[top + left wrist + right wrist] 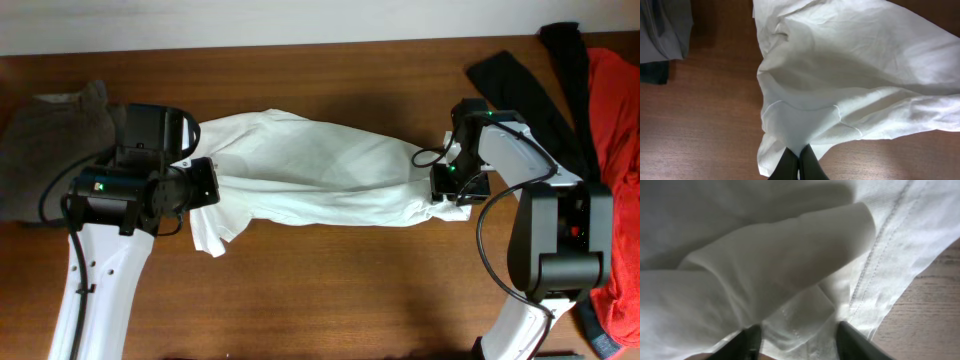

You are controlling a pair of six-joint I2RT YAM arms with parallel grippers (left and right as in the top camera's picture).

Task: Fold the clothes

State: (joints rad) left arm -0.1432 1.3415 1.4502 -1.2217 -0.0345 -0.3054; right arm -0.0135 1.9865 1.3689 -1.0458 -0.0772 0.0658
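While left fingers (789, 168) pinch the white T-shirt (320, 165), right fingers (854, 341) stand apart astride its hem.

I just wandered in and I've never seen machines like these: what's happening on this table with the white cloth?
Two robot arms are working on a white T-shirt stretched across the wooden table between them. The left claw is shut on one end; the right claw stands open around the hem at the other end. A black garment and an orange-red one lie to the side, unfolded.
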